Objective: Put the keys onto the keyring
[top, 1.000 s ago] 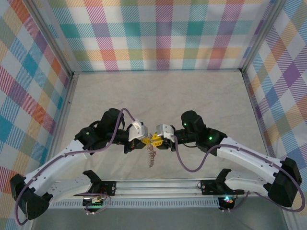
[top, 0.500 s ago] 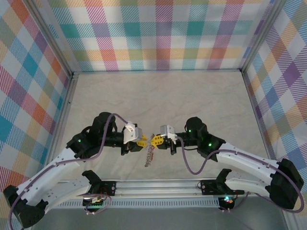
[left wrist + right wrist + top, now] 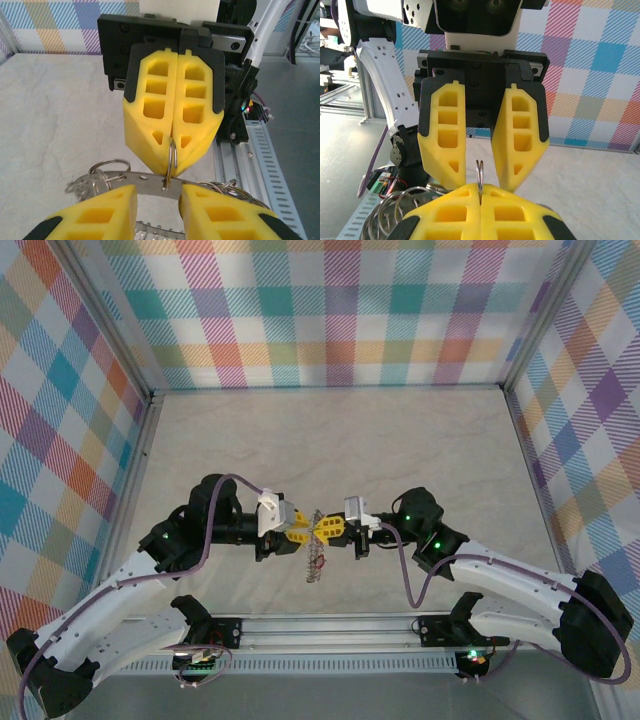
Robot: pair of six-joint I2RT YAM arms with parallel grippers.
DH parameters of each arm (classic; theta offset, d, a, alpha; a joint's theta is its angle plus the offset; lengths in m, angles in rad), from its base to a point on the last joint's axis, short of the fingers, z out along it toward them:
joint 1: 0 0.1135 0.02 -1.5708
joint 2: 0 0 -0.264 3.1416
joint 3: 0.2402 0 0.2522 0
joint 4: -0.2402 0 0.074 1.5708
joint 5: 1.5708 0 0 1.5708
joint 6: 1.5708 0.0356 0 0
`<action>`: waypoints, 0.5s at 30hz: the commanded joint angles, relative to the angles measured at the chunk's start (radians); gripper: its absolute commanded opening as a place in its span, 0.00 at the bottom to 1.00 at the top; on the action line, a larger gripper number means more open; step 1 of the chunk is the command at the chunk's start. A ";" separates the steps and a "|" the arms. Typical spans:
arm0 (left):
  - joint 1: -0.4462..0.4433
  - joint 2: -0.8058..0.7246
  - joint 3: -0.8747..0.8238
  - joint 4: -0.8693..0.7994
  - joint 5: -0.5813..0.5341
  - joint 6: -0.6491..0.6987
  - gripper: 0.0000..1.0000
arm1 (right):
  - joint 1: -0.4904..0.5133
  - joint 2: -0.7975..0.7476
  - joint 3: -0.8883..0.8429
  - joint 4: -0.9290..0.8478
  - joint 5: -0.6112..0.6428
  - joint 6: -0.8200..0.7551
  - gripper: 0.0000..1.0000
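Note:
The keyring (image 3: 315,565) is a grey metal band (image 3: 142,181) carrying several small split rings (image 3: 106,167); it hangs between the two grippers above the table. My right gripper (image 3: 328,530) is shut on one small split ring (image 3: 480,172) that passes through a hole in the band. The left gripper (image 3: 298,533) faces it, tip to tip. Its yellow fingers (image 3: 100,212) stand apart on either side of the band and of that ring, touching neither. More rings (image 3: 402,205) dangle below the right gripper (image 3: 480,192). The keys are out of view.
The beige table top (image 3: 330,440) stretches behind the grippers to the plaid walls (image 3: 330,310). The aluminium base rail (image 3: 320,630) with both arm mounts runs along the near edge, just below the hanging ring.
The left gripper has opened and let go of the keyring. The right gripper has closed fully on the small split ring. Both arms shifted slightly upward.

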 commanded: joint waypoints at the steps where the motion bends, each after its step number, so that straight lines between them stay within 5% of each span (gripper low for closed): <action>1: -0.005 -0.008 -0.002 0.086 0.029 -0.040 0.29 | 0.010 -0.001 -0.002 0.081 -0.026 0.004 0.00; 13: -0.006 -0.010 0.009 0.083 0.038 -0.040 0.12 | 0.037 0.033 0.044 -0.030 -0.032 -0.041 0.00; 15: -0.006 -0.005 0.005 0.087 0.047 -0.036 0.02 | 0.041 0.036 0.038 -0.001 -0.025 -0.027 0.00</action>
